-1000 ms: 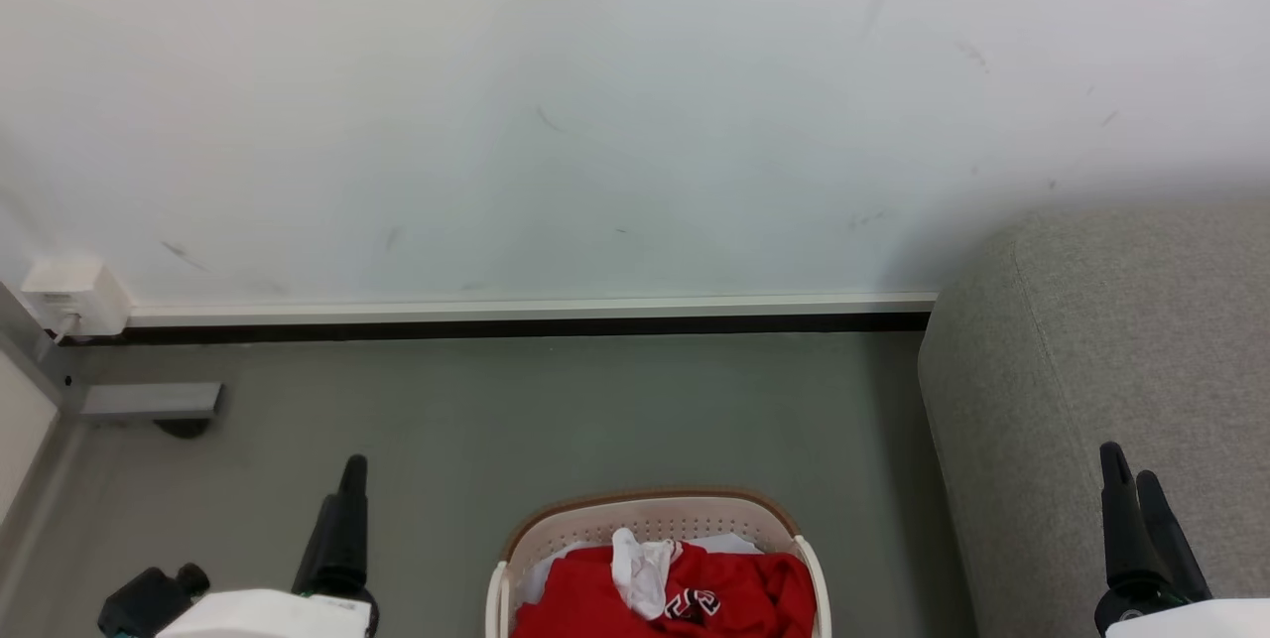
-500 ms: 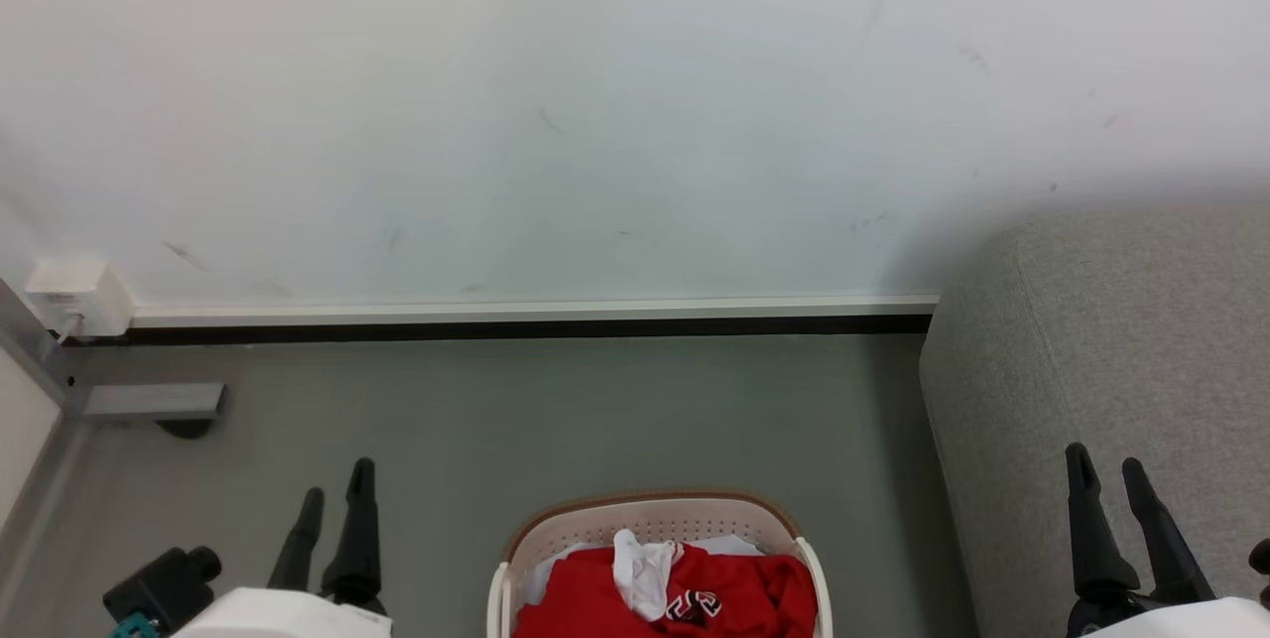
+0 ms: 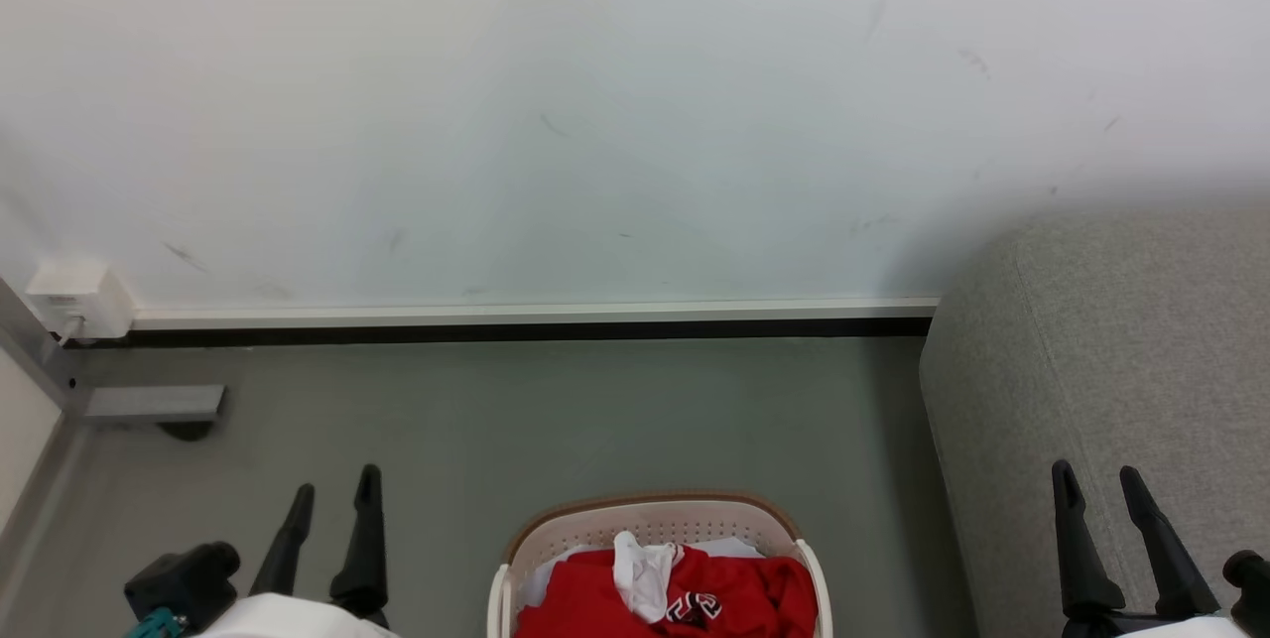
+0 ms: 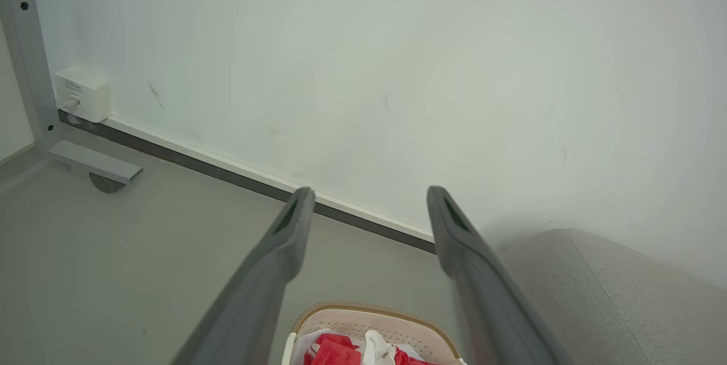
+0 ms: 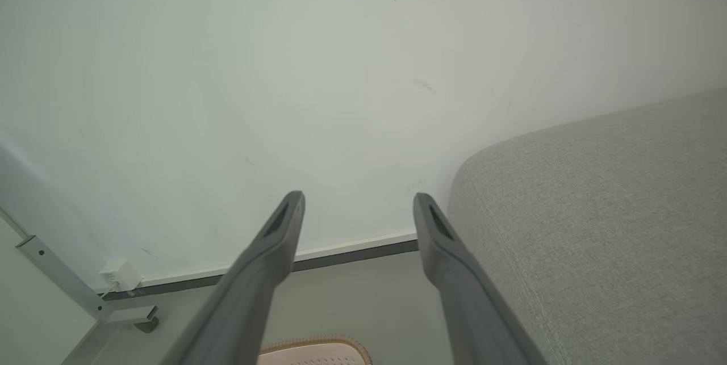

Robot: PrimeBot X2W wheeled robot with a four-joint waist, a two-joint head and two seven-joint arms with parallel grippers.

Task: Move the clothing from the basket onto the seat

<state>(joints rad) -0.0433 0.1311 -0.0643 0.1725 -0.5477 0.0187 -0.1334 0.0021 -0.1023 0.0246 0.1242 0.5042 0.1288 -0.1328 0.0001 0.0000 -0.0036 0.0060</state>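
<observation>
The cream basket [image 3: 650,517] with a brown rim stands on the floor at the bottom centre, holding red clothing [image 3: 729,588] with a small white piece [image 3: 640,569] draped on top. The grey seat [image 3: 1111,340] rises at the right. My left gripper [image 3: 335,489] is open and empty, left of the basket above the floor. My right gripper [image 3: 1096,479] is open and empty in front of the seat's side. The left wrist view shows the basket [image 4: 375,322], clothing [image 4: 335,351] and seat [image 4: 619,291] beyond its gripper [image 4: 369,200]. The right wrist view shows the basket rim [image 5: 318,348] and seat [image 5: 602,217] past its gripper [image 5: 358,203].
A white wall [image 3: 595,102] with a dark baseboard [image 3: 516,328] closes the far side. A white outlet box [image 3: 77,299] and a grey metal frame foot [image 3: 149,403] sit at the far left. Grey floor [image 3: 556,420] lies between the basket and the wall.
Both grippers have turned about their wrists so that the two fingers of each now show apart. The right gripper has shifted left, the left gripper sits about as high as before.
</observation>
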